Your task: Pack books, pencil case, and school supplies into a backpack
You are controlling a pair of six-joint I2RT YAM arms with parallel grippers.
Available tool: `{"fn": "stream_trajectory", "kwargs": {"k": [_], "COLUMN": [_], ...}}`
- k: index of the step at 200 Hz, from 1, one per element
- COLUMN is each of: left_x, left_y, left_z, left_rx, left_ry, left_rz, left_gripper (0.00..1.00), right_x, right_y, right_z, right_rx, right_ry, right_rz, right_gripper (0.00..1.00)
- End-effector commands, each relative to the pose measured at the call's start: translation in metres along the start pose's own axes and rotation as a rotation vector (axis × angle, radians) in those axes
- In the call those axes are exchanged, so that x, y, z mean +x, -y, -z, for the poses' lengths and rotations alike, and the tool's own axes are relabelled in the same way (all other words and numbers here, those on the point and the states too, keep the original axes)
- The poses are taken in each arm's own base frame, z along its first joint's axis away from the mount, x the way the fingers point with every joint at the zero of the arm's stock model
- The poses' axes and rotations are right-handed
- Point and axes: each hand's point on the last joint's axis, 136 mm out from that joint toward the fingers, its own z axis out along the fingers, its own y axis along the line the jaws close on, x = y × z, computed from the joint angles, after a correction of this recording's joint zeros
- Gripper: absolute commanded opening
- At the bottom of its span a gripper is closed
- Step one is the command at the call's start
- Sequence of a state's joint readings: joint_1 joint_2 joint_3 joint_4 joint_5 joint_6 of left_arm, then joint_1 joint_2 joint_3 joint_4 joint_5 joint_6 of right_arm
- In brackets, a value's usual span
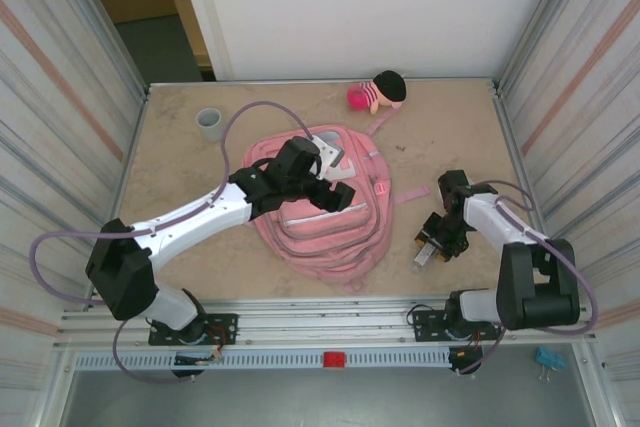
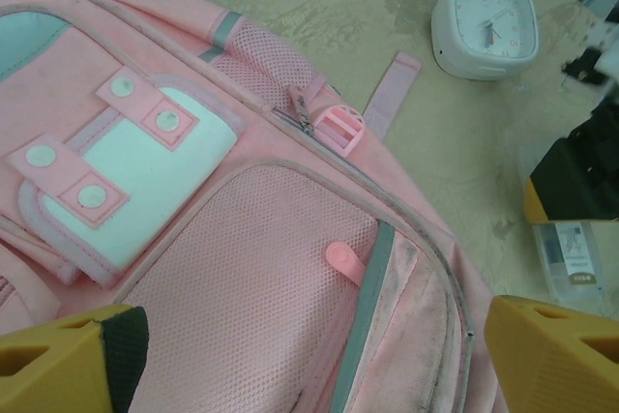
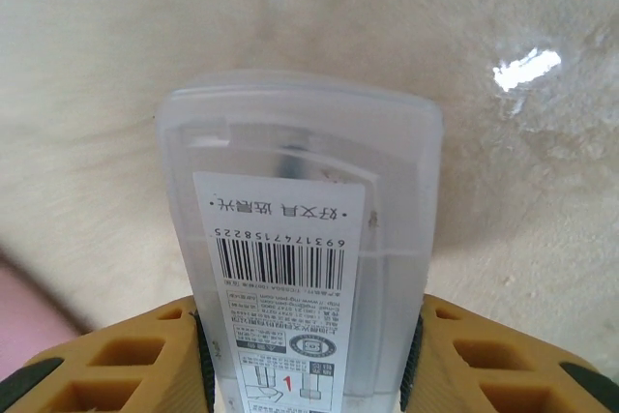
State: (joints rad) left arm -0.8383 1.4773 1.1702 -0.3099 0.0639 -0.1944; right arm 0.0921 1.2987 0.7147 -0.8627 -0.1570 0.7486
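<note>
The pink backpack (image 1: 320, 232) lies flat mid-table. My left gripper (image 1: 335, 187) hovers open over its mesh front pocket (image 2: 251, 287), jaws wide with nothing between them (image 2: 319, 355). A pink zipper pull (image 2: 343, 260) lies just beyond the jaws. To the backpack's right, my right gripper (image 1: 428, 250) is shut on a clear plastic box with a barcode label (image 3: 300, 239), one of the school supplies; both pads press its sides (image 3: 308, 365). A white rounded-square box with a clock face (image 2: 484, 26) rests on the table beyond the backpack's strap. The books and the pencil case are out of view.
A pink plush doll with black hair (image 1: 378, 92) lies at the back edge. A grey cup (image 1: 209, 122) stands at the back left. Ribbed metal walls close in both sides. A loose backpack strap (image 1: 408, 197) reaches toward the right arm.
</note>
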Motion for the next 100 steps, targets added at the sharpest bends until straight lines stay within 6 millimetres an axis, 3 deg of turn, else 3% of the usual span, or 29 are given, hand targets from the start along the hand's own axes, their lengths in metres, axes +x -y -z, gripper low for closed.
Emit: {"fn": "stream_trajectory", "kwargs": {"k": [1, 22, 48, 79, 100], "left_x": [-0.009, 0.004, 0.034, 0.078, 0.096], "left_y": [0.012, 0.021, 0.02, 0.017, 0.009], "left_z": [0.021, 0.033, 0.042, 0.039, 0.028], "left_rx": [0.056, 0.11, 0.131, 0.168, 0.139], "left_ry": [0.042, 0.025, -0.022, -0.125, -0.188], "left_rz": [-0.091, -0.219, -0.396, -0.615, -0.687], "left_gripper": [0.9, 0.88, 0.87, 0.88, 0.9], "right_x": [-0.006, -0.011, -0.012, -0.01, -0.008], "right_y": [-0.027, -0.055, -0.076, -0.083, -0.083], "right_z": [0.047, 0.089, 0.129, 0.153, 0.159], "right_rx": [-0.113, -0.266, -0.465, -0.609, -0.648], "right_ry": [0.1, 0.246, 0.426, 0.55, 0.586], "right_rz": [0.078, 0.175, 0.246, 0.271, 0.277], "right_gripper": [0.41, 0.41, 0.4, 0.4, 0.41]}}
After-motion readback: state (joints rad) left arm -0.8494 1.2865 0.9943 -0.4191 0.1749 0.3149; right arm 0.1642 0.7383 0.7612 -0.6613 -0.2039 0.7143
